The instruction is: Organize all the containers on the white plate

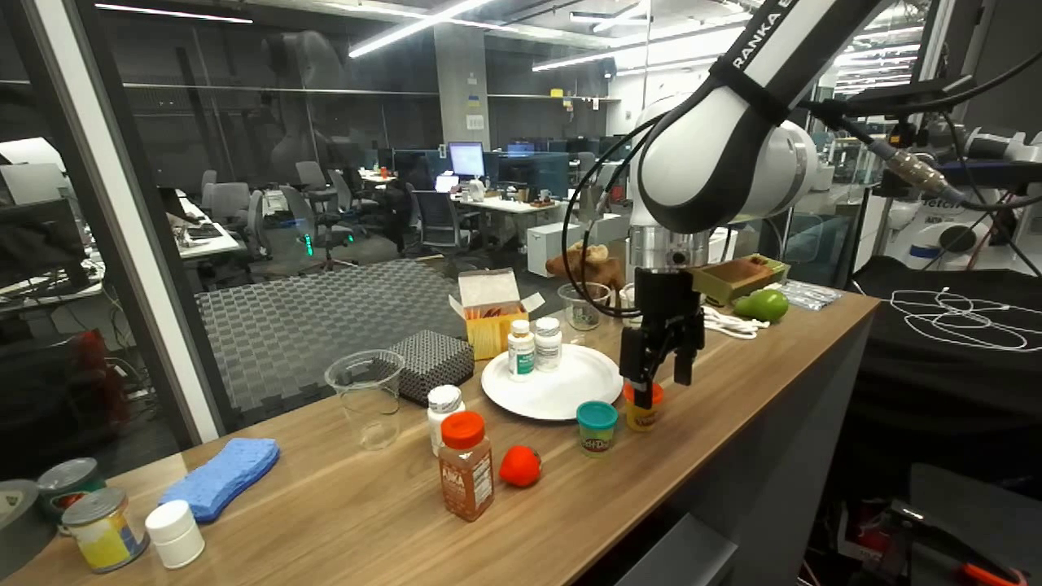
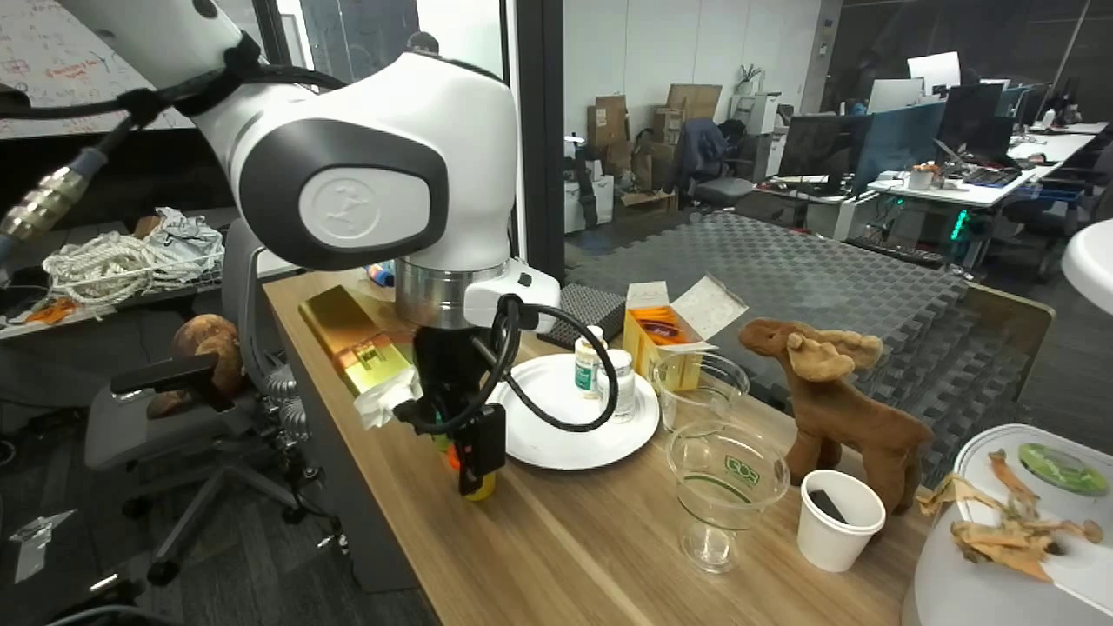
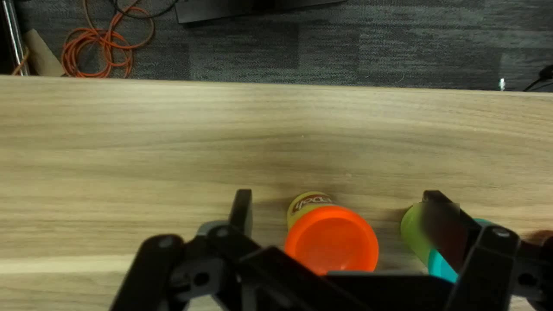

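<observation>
By the white plate, a gripper with fingers apart at an orange-lidded pot

A long wooden counter bears it all; a white and black robot arm reaches down beside the plate. Two white bottles stand upright on the plate, towards the rim farther from the gripper. The gripper points down just off the plate, fingers spread and holding nothing: in the wrist view, wood shows between each finger and the lid. Apart from the plate stands an orange-red spice bottle, with a white-capped bottle nearer the plate. Smallest are two squat pots just off the plate: the orange-lidded one, seen between the fingers, and a teal-lidded pot beside it.

The step in hand looks like picking up the orange-lidded pot. Best to bring both fingers below the lid onto the yellow body, since pinching the lid alone might pop it off. One finger overlaps the teal-lidded pot in the wrist view, whether touching I cannot tell; it should slip between the pots. Then squeeze evenly, lift above the plate's rim and set down clear of the bottles.
</observation>
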### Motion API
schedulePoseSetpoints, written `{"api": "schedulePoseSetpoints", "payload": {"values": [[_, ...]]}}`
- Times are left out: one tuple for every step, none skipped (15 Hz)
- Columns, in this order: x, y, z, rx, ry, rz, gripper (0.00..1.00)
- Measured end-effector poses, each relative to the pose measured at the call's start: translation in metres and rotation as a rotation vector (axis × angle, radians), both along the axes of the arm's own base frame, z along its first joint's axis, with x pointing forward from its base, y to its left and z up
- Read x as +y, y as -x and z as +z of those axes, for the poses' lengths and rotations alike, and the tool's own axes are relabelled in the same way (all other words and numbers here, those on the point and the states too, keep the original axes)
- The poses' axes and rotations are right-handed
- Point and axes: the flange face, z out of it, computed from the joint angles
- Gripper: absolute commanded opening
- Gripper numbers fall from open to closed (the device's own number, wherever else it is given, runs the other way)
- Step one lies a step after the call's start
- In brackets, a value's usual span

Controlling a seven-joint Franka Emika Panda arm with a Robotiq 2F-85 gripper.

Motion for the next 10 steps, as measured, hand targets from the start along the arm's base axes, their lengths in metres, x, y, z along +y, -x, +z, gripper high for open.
{"api": "schedulePoseSetpoints", "payload": {"values": [[0.000,-0.001,-0.001,-0.009,0.001,0.012,1.00],[0.000,-0.003,-0.003,-0.022,0.003,0.021,1.00],[0.000,-0.004,-0.005,-0.036,0.006,0.030,1.00],[0.000,-0.006,-0.008,-0.050,0.009,0.043,1.00],[0.000,-0.007,-0.010,-0.064,0.011,0.057,1.00],[0.000,-0.008,-0.013,-0.075,0.013,0.070,0.75],[0.000,-0.009,-0.015,-0.083,0.014,0.082,0.74],[0.000,-0.010,-0.017,-0.091,0.015,0.092,0.68],[0.000,-0.011,-0.019,-0.096,0.015,0.099,0.58],[0.000,-0.011,-0.020,-0.100,0.016,0.103,0.50]]}}
